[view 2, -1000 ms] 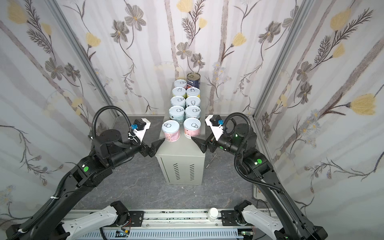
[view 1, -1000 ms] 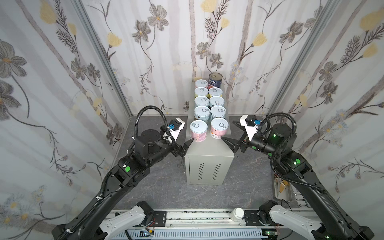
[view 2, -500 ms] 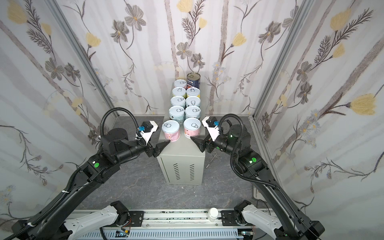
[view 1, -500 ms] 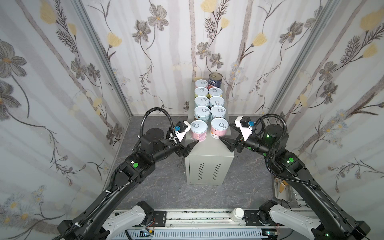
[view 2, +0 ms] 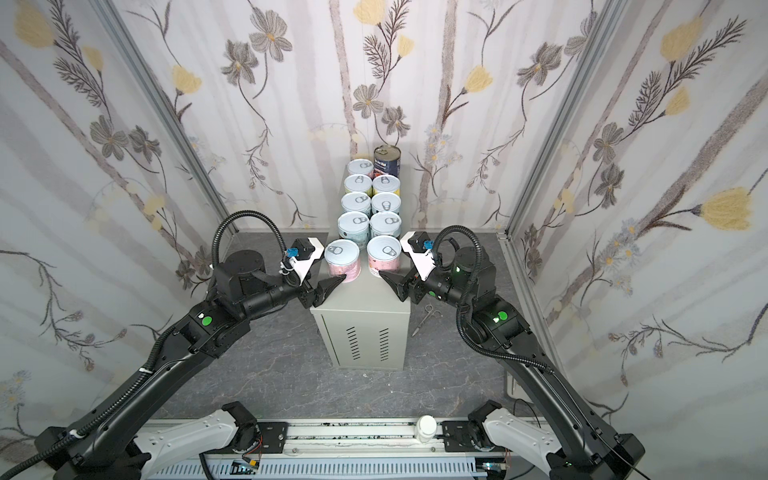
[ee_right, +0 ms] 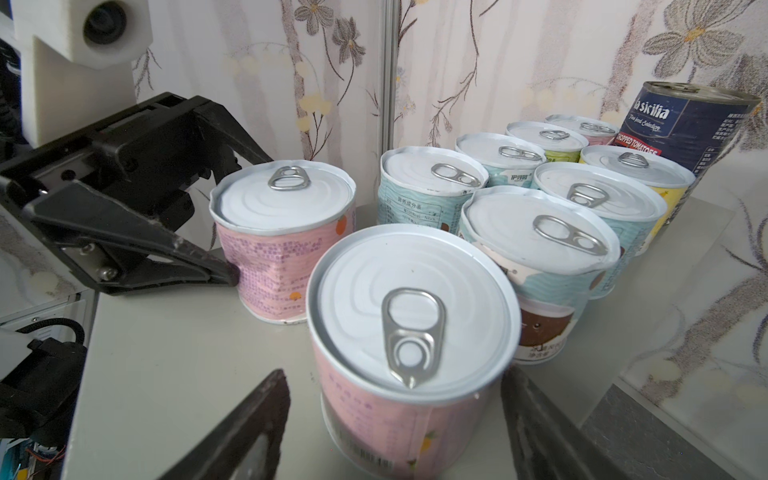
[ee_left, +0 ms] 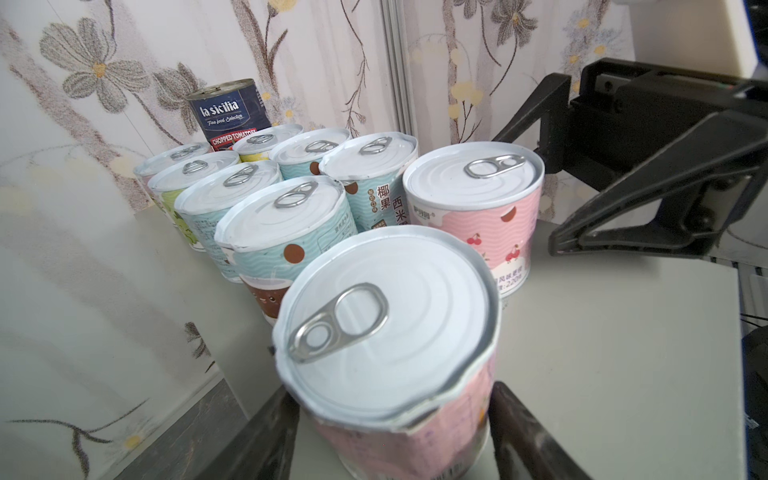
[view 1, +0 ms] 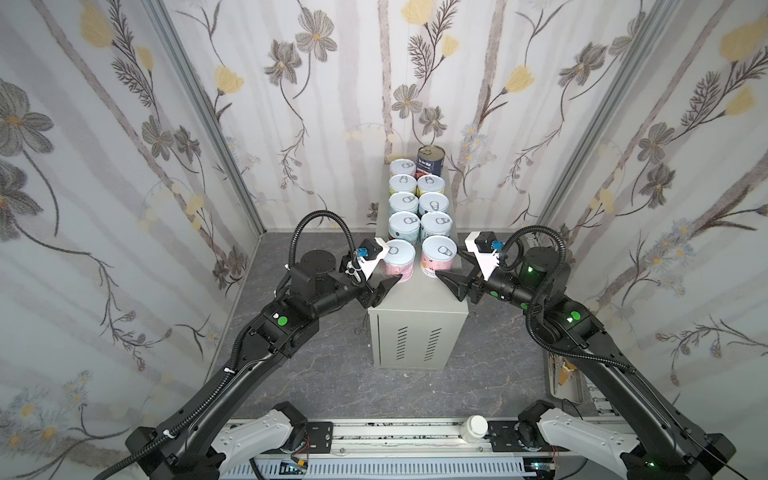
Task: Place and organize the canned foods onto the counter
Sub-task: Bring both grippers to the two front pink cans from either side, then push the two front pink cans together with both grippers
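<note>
The canned foods stand in two rows on the light-grey counter [view 1: 415, 299], with the taller dark-blue tomato can [view 1: 430, 162] at the back. Two pink cans stand at the front. My left gripper [view 1: 395, 274] [ee_left: 392, 392] is part open around the left pink can [view 1: 399, 257] [ee_left: 390, 316]. One of its fingers [ee_right: 199, 262] is beside the creased label. My right gripper [view 1: 446, 268] [ee_right: 394, 374] straddles the right pink can [view 1: 439, 255] [ee_right: 411, 307]. Its jaws are open, with a narrow gap showing beside the can. Both cans rest upright on the counter top.
Blue and yellow-green cans [view 1: 403, 224] stand close behind the two pink ones. A small white bottle [view 1: 473, 428] sits on the front rail. Scissors [view 2: 424, 320] lie on the dark marbled floor [view 1: 316, 374] to the right of the counter. Flowered walls close in three sides.
Both grippers have moved in from the counter's sides to the front pink cans. Their jaws have narrowed around the cans. The cans have not moved.
</note>
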Controlling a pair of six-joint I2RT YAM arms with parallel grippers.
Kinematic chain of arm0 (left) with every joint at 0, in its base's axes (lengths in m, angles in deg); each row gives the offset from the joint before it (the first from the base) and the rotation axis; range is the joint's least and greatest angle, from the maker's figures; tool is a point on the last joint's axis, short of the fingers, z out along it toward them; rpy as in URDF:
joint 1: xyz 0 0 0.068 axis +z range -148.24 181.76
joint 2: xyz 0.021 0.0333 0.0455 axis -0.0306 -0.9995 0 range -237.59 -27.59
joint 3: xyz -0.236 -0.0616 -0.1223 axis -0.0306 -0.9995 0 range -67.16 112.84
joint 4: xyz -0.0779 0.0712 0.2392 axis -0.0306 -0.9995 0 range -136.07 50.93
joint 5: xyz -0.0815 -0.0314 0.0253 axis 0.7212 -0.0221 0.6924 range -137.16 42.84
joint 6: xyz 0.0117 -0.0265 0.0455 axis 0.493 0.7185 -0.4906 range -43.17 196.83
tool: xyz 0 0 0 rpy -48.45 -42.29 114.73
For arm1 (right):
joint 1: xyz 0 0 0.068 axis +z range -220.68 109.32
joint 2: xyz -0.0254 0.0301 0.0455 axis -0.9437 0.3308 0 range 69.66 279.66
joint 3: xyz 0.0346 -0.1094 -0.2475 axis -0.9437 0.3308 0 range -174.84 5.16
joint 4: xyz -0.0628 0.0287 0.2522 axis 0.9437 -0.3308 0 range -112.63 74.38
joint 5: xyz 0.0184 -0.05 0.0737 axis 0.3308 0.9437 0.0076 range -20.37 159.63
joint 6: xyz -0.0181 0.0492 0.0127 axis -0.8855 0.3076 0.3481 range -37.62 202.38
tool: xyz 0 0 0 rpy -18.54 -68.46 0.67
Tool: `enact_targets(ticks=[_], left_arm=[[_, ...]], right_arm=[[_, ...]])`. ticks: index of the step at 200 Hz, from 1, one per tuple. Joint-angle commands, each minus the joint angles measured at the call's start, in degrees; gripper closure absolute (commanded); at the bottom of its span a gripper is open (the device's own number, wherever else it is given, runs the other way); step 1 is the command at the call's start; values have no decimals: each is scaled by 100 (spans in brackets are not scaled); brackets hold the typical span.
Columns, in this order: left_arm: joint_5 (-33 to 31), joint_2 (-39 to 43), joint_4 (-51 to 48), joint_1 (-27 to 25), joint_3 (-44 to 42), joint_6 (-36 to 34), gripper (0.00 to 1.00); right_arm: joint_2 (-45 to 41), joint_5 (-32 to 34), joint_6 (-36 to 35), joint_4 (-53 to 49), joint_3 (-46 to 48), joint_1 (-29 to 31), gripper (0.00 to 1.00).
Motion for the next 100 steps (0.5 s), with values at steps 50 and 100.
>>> enact_targets(ticks=[50,100], left_arm=[[171,-148,293,37,151,-65,34],[292,-189,328,34,191,-47,35]], right_arm=[[81,-123,-180,229,-63,9,24],[92,-119,-194,258,-27,7,27]])
